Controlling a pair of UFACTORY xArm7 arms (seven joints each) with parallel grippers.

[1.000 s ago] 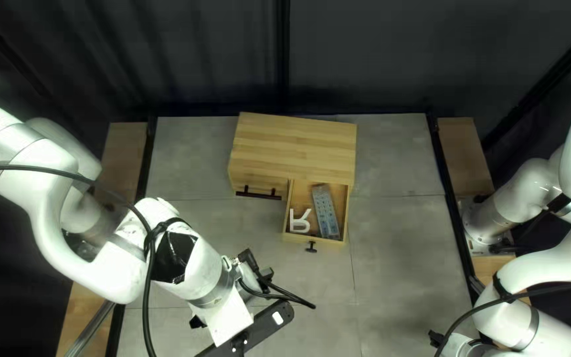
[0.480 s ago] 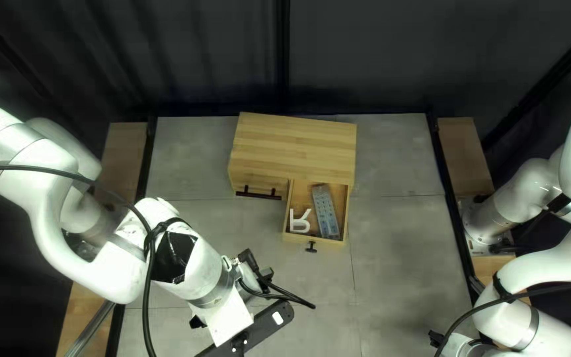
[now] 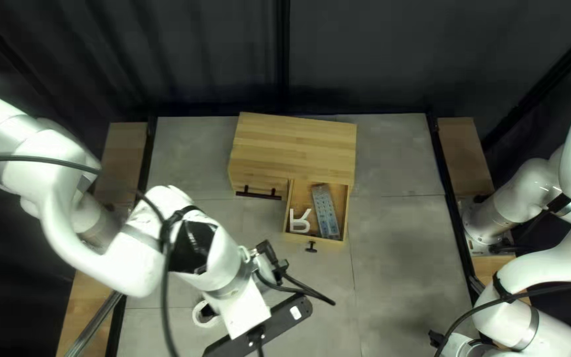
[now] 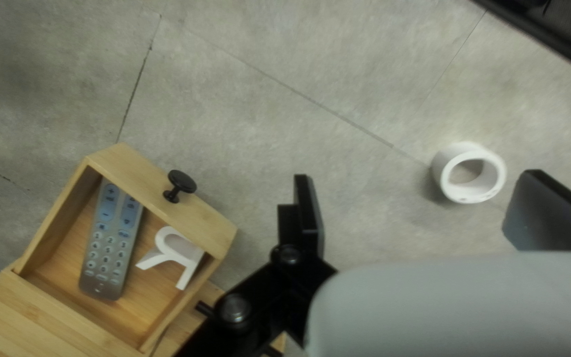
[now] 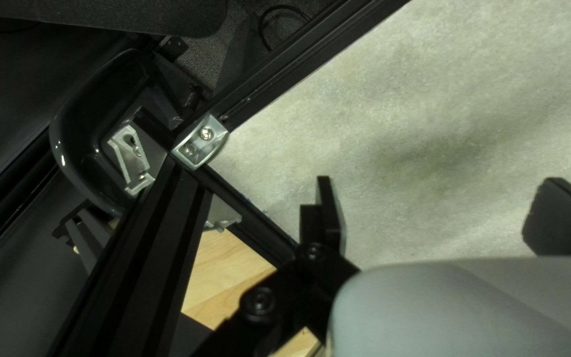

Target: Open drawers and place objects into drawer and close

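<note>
The wooden cabinet point(image 3: 295, 145) stands on the counter point(image 3: 398, 264), near its far edge in the top left view. The drawer point(image 3: 314, 241) at the right of the cabinet front is open; a black knob point(image 3: 310, 246) projects from its face. The front panel point(image 3: 259, 182) beside the drawer sits flush and carries a black bar handle point(image 3: 258, 195).

Drawer contents: one gray remote control point(image 3: 326, 211), lying aslant along the drawer's depth, and one white R-shaped piece point(image 3: 300, 221), beside the remote and close to the drawer's front wall.

A white ring point(image 4: 468, 173) is located on the counter, outside the drawer and well apart from it.

Left end effector point(image 3: 259, 330): positioned at the bottom of the top left view, well apart from the drawer. In the left wrist view its fingers are spread wide; the ring appears between them, unclamped.

Right end effector point(image 5: 437, 192): fingers spread wide, with no object between them. Ahead of and beside it are the counter surface, black rails point(image 5: 299, 56) and a silver corner bracket point(image 5: 199, 142).
</note>
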